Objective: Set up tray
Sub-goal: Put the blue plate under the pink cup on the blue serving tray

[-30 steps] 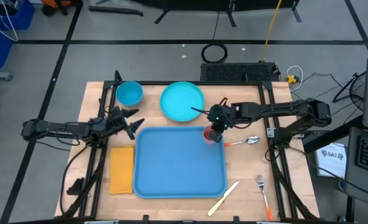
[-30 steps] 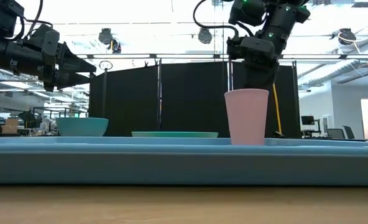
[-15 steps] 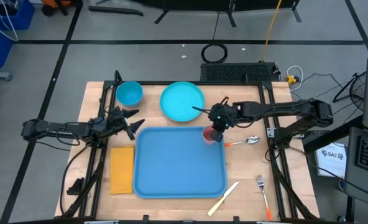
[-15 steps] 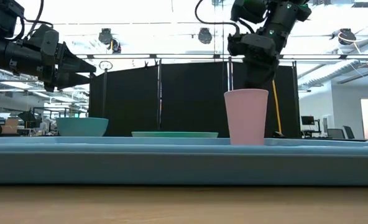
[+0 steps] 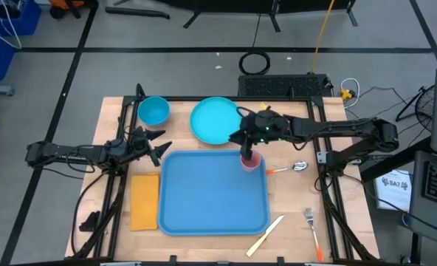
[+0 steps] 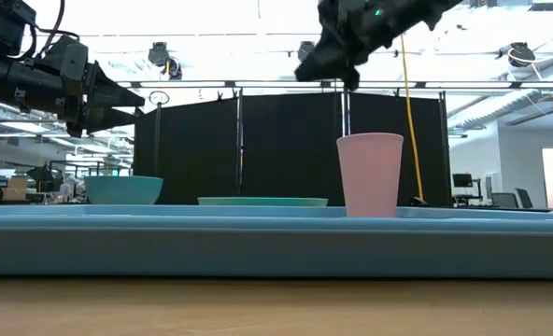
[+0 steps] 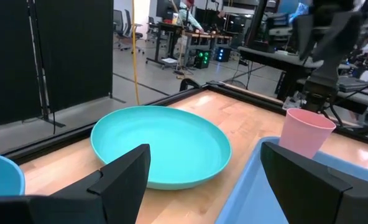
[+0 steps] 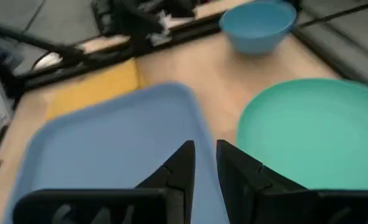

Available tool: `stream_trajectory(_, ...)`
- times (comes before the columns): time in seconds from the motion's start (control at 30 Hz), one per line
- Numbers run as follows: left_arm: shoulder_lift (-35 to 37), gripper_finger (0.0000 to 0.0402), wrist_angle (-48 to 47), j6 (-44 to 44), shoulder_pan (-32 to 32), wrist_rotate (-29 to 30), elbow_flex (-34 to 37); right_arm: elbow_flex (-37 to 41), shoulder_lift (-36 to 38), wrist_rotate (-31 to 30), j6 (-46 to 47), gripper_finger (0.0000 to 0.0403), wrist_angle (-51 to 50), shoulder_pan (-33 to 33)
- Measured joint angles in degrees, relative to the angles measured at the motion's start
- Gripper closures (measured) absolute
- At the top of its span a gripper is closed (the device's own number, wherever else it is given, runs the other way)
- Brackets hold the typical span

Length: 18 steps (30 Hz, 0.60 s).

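The blue tray [image 5: 204,196] lies in the middle of the table. A pink cup [image 5: 249,160] stands upright on its base in the tray's far right corner, and it also shows in the low view [image 6: 370,175]. My right gripper [image 5: 242,137] hangs above the cup and clear of it, tipped toward the turquoise plate [image 5: 216,120]. Its fingers are open by a narrow gap [image 8: 204,163] with nothing between them. My left gripper [image 5: 158,146] waits at the tray's far left corner, open [image 7: 206,180] and pointing level toward the plate and cup.
A blue bowl [image 5: 153,111] and the plate sit along the far edge. An orange-yellow napkin [image 5: 145,201] lies left of the tray. A spoon [image 5: 296,167], a fork [image 5: 311,222] and a knife [image 5: 266,235] lie to the right of and near the tray.
My right gripper has risen from the pink cup's rim and tipped from pointing down toward level, swinging toward the plate. The cup has stayed upright in the tray's far right corner.
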<state>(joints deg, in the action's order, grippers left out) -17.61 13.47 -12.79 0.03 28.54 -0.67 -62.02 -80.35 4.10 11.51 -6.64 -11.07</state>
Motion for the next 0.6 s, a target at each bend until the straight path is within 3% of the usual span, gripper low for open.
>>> stream_trajectory(0.07,-0.02,0.0091,-0.14,-0.41,-0.02,-0.01,0.00,-2.63,-2.19,0.10,-0.09,0.0344,-5.05,-3.76)
stream_trajectory(0.13,0.00,0.0092,-0.13,-0.91,0.00,-0.01,0.00,-4.61,-4.25,-3.80,0.16,0.0344,-11.60,-8.35)
stream_trajectory(0.23,0.00,0.0091,-0.06,-0.93,0.00,-0.01,0.00,-5.97,-7.80,-6.97,-0.37,0.0344,-13.15,-14.86)
stream_trajectory(0.43,-0.02,0.0091,-0.15,-0.93,0.00,-0.01,0.00,-6.03,-14.79,-4.46,-0.93,0.0344,-11.59,-22.90)
stream_trajectory(0.6,-0.02,0.0091,-0.31,-0.93,0.00,-0.02,0.00,-6.03,-20.36,-0.48,0.62,0.0335,-9.81,-23.35)
